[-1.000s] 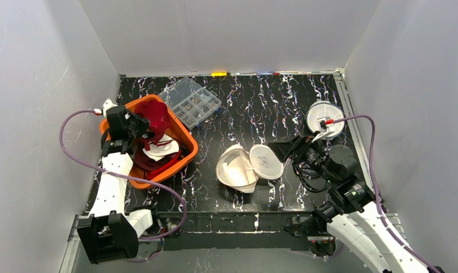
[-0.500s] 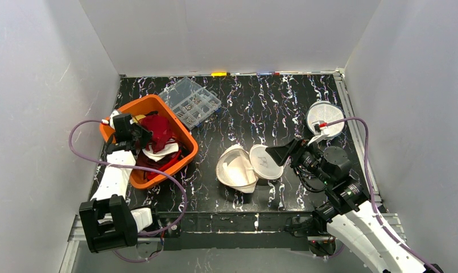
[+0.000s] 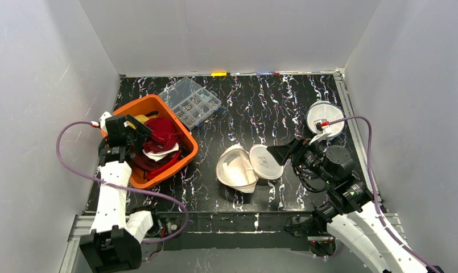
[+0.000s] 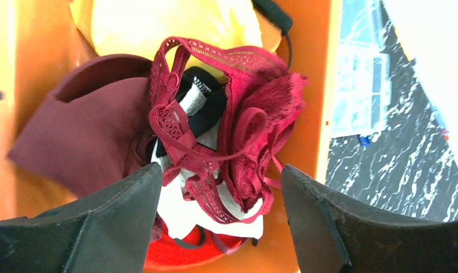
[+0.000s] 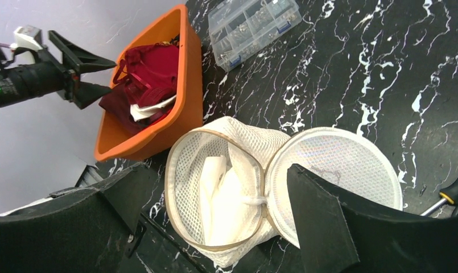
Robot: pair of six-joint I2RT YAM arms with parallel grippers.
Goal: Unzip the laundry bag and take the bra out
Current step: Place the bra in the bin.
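— Where's the bra (image 4: 226, 131)?
— In the orange bin (image 3: 184, 139), 10 o'clock on my worktop (image 3: 260, 108). I've got my left pincer (image 4: 221, 169) spread wide by it, holding nothing, and my right pincer (image 5: 216, 168) wide over the unzipped laundry bag (image 5: 243, 139).

Left arm (image 3: 111, 187), right arm (image 3: 335, 163): jaws apart
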